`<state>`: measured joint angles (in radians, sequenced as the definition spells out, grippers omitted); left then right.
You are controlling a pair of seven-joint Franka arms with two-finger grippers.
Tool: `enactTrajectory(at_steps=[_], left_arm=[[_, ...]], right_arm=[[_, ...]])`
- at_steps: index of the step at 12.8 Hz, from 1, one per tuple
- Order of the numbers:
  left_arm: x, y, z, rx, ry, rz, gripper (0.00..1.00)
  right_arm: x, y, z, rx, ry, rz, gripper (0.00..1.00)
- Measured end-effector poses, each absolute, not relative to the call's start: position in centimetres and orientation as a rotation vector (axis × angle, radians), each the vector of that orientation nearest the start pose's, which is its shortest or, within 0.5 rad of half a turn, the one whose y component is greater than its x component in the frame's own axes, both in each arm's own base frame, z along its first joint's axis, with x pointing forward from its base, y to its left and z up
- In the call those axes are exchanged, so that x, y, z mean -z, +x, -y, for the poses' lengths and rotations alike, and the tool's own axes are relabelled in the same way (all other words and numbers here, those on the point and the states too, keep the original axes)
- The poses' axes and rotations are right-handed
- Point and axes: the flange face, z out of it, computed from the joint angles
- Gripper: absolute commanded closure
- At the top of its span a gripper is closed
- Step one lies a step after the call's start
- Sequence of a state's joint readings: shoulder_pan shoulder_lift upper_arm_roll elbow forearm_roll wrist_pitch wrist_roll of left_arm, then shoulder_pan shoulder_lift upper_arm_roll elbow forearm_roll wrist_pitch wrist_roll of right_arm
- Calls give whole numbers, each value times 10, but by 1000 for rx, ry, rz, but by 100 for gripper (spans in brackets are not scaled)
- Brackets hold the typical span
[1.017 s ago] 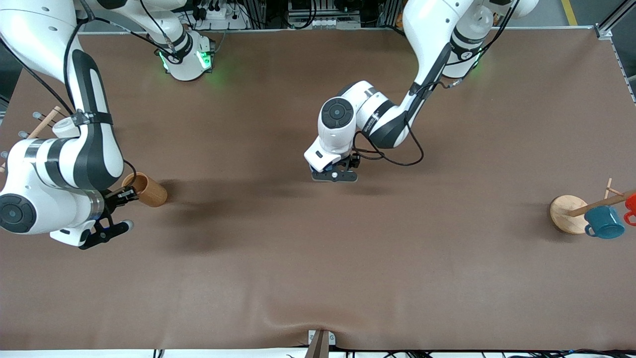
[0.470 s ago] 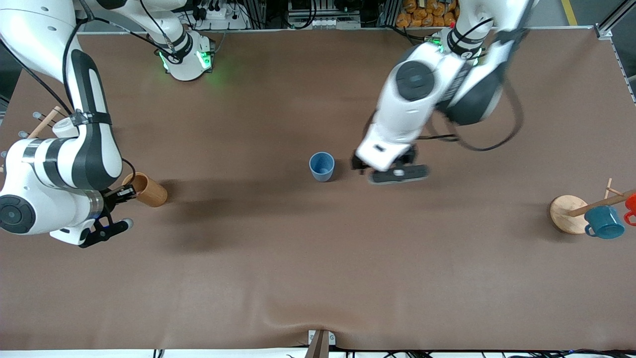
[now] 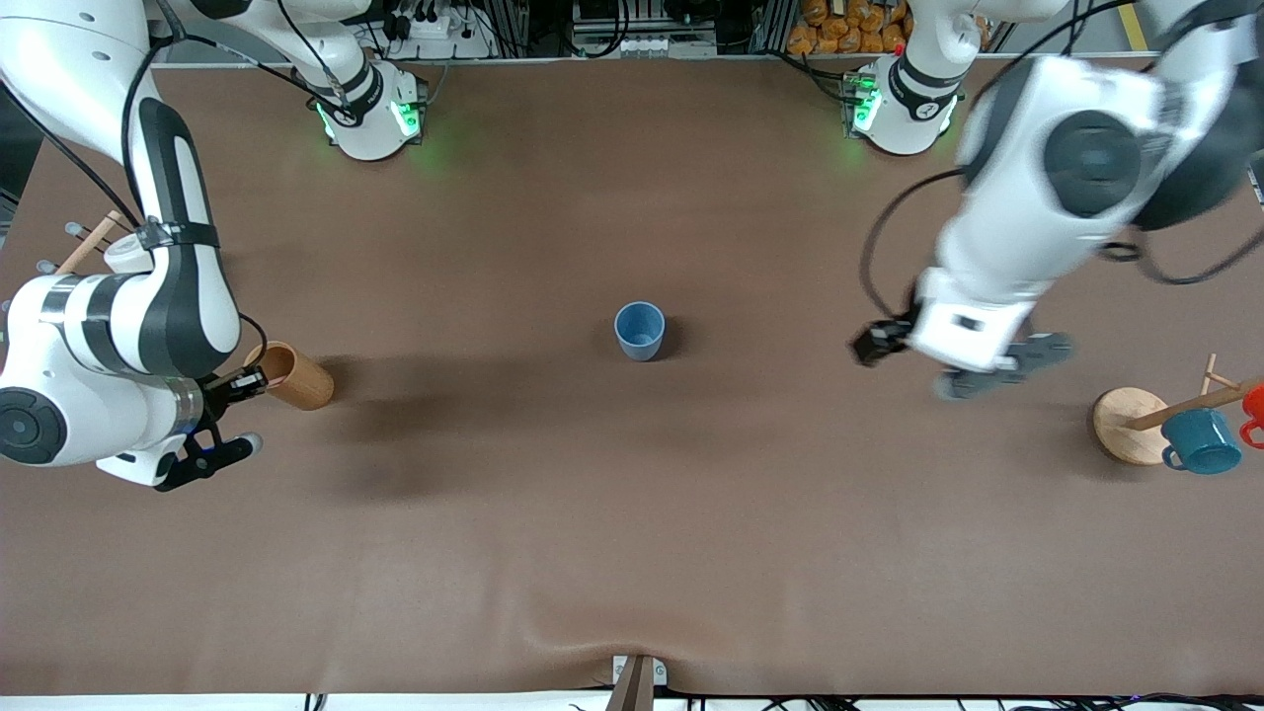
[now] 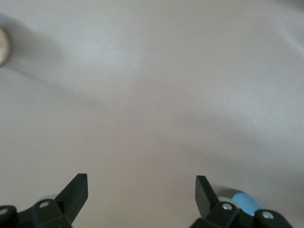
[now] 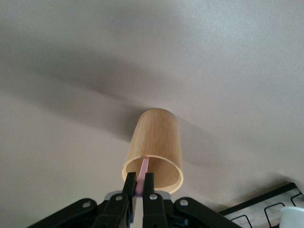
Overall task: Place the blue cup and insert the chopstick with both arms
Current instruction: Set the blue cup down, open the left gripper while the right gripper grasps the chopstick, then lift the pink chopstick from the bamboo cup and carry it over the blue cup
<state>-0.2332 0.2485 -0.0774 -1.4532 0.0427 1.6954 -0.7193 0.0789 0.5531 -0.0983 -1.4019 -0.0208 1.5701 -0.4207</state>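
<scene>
Brown table (image 3: pixel 553 513), blue cup (image 3: pixel 640 330) mid-frame, left gripper (image 4: pixel 141 199) spread empty, right gripper (image 5: pixel 140 186) pinching pink chopstick (image 5: pixel 142 175) in smooth wooden holder (image 5: pixel 156 148), teal mug (image 3: pixel 1203 440) at right edge.

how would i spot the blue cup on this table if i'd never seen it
Start from the brown table and look at its middle, between the two arms' ends. The blue cup stands there upright and alone, with nothing touching it. It is pale blue with no handle, unlike the darker teal mug on the rack at the left arm's end and the wooden holder at the right arm's end.

Robot lab: two bench-mounted arms (image 3: pixel 148 296)
</scene>
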Motion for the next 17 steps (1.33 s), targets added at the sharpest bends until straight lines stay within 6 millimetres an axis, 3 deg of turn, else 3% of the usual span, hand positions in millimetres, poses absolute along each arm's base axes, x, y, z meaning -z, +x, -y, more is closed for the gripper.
enactTrajectory(at_steps=[2, 4, 6, 8, 13, 17], left_arm=[[-577, 608, 131, 36, -3058, 629, 0], [-600, 603, 87, 62, -3071, 564, 0], [-609, 601, 60, 78, -3078, 523, 0], [-613, 600, 49, 87, -3082, 493, 0], [-616, 595, 46, 54, -3079, 480, 0], [-626, 586, 31, 30, -3086, 385, 0]], right_arm=[[-373, 663, 4, -628, -3001, 621, 100], [-399, 661, 5, -632, -3000, 615, 100], [-426, 660, 5, -611, -3007, 613, 100], [-445, 658, 5, -583, -3015, 613, 100], [-477, 661, 0, -493, -3041, 631, 100], [-501, 665, -23, -455, -3129, 730, 100]])
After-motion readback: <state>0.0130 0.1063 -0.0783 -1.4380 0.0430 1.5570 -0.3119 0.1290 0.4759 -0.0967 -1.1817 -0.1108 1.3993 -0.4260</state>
